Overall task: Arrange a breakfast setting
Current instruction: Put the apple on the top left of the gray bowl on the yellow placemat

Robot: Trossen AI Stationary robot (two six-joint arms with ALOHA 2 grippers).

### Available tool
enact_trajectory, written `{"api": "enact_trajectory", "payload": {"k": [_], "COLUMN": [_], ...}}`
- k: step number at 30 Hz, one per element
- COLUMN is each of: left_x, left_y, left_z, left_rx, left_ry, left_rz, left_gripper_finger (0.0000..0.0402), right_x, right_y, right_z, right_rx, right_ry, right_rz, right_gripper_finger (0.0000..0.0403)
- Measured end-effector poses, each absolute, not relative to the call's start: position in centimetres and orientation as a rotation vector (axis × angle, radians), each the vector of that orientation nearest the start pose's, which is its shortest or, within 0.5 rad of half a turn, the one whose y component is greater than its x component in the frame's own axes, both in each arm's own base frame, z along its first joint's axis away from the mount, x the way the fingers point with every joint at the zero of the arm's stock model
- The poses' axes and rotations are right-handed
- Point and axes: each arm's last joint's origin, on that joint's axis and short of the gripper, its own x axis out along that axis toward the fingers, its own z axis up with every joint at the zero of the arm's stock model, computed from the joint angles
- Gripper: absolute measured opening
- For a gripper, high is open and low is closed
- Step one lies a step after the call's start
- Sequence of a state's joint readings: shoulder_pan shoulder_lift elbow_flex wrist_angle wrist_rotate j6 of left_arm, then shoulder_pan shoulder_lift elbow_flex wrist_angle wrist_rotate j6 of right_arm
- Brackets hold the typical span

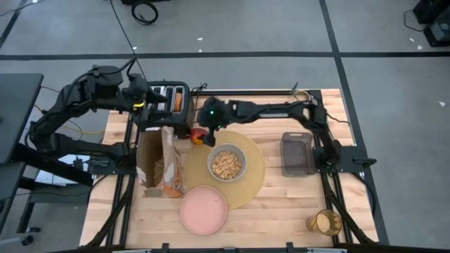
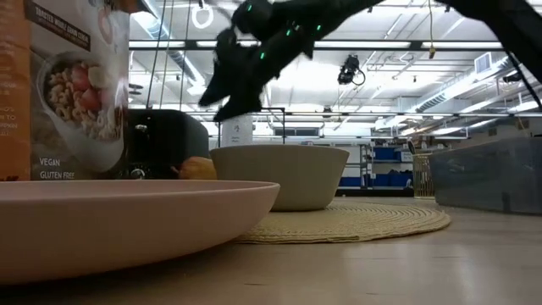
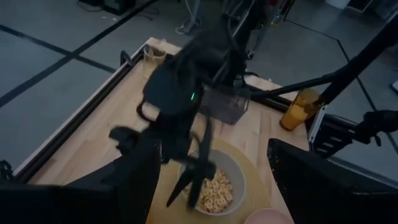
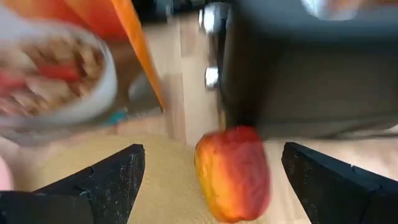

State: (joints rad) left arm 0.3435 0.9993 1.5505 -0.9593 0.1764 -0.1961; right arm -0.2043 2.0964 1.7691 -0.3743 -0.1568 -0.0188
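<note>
Overhead first: your right gripper (image 1: 204, 130) hangs over the far left rim of the tan placemat (image 1: 254, 188), just above the red apple (image 1: 200, 135), its fingers spread with nothing between them. Your left gripper (image 1: 144, 100) sits over the black toaster (image 1: 169, 105) at the far edge of the table, fingers also apart and empty. You can see a toast round (image 1: 178, 102) standing in one toaster slot. The grey-green bowl (image 1: 227, 163), full of cereal, rests on the placemat; the pink plate (image 1: 204, 209) lies at the near side, overlapping the mat's rim. A cereal box (image 1: 160, 163) stands just left of the mat, a grey bin (image 1: 297, 153) to its right, and the amber tumbler (image 1: 324, 222) is well apart at the near right corner.

From table height, you see the plate (image 2: 127, 220) closest, the bowl (image 2: 279, 174) behind it on the mat (image 2: 373, 220), the apple (image 2: 196, 168) peeking beside the toaster (image 2: 165, 142), and the right gripper (image 2: 229, 89) above them.

Your left wrist camera looks past its own spread fingers (image 3: 134, 186) at the right arm above the cereal bowl (image 3: 217, 186), with the tumbler (image 3: 297, 111) farther off.

Your right wrist camera shows the apple (image 4: 233, 173) between its parted fingers (image 4: 112, 177), untouched, lying just beside the toaster (image 4: 311, 81).
</note>
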Motion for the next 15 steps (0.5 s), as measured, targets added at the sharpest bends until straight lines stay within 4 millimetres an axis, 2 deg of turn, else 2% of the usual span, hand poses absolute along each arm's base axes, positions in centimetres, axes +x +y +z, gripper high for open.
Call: {"api": "enact_trajectory", "payload": {"k": [4, 11, 15], "left_x": [13.6, 14.0, 14.5], "left_y": [4.3, 4.5, 4.6], "left_z": [46.4, 45.9, 45.6], "left_rx": [-0.304, -0.320, -0.341], "left_ry": [0.408, 0.451, 0.474], "left_rz": [0.205, 0.211, 0.216], "left_gripper_finger": [0.0299, 0.0299, 0.0299], "right_x": [48.0, 49.0, 49.3], "right_y": [-9.6, -11.5, -12.4], "right_z": [21.1, 17.9, 15.7], "right_rx": [0.102, 0.028, 0.049], "right_ry": [0.752, 0.732, 0.781], "right_rz": [-0.034, -0.009, 0.016], "right_gripper_finger": [0.0380, 0.0380, 0.0380]}}
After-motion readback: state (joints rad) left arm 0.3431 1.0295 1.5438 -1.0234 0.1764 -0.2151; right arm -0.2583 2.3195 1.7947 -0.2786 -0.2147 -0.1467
